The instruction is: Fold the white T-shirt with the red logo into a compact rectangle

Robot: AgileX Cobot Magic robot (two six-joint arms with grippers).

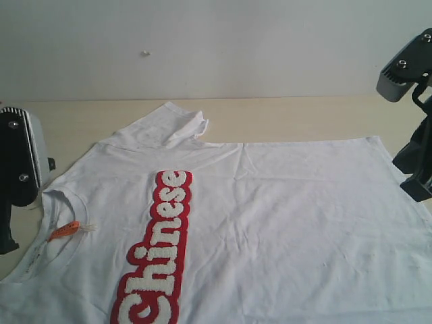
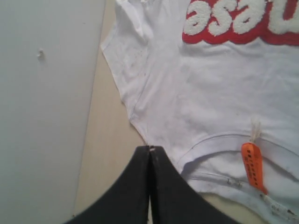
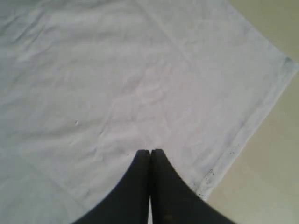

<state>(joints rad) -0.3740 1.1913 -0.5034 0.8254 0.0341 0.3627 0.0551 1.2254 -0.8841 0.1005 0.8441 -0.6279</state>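
- Where the exterior view comes nearest me, the white T-shirt [image 1: 283,223] lies spread front-up on the table [image 1: 304,118], with the red logo [image 1: 158,250] running away from the near edge.
- I see the orange neck tag [image 1: 63,231] inside the collar, at the left.
- Left gripper [image 2: 150,149]: jaws pressed together, nothing held, tips at the shoulder edge beside the collar.
- Right gripper [image 3: 150,151]: jaws together, empty, over plain fabric near a hem corner.
- Far sleeve [image 1: 172,125] lies rumpled.
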